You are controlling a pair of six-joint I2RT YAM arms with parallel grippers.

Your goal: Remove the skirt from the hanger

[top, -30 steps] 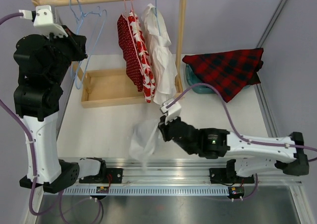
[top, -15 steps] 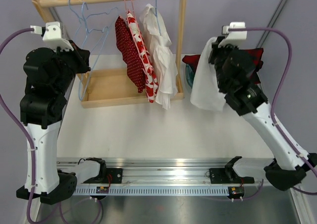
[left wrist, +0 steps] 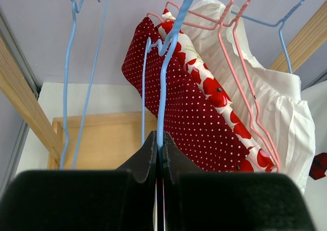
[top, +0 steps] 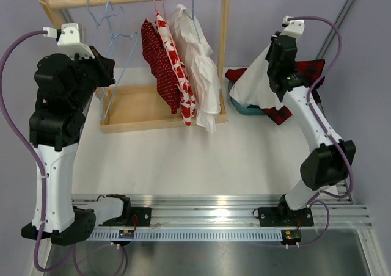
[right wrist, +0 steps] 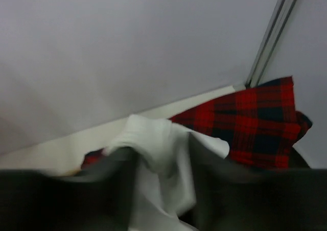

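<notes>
— White, soft cloth skirt (top: pixel 253 90): hung free, being let go by the opening right tool (top: pixel 276 55) above the teal plastic bin (top: pixel 239 103).
— And the feel?
— Judged light, limp, unbreakable; best taken by a bunched fold. Noted the left tool (left wrist: pixel 159 141) clamped on the bare blue wire hanger (left wrist: pixel 162 88).

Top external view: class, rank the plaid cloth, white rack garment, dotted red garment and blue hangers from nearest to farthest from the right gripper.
1. Plaid cloth, far right, beside the right gripper releasing the skirt.
2. White garment, rack's right end.
3. Dotted red garment, mid-rack.
4. Blue hangers, rack's left end.
</notes>
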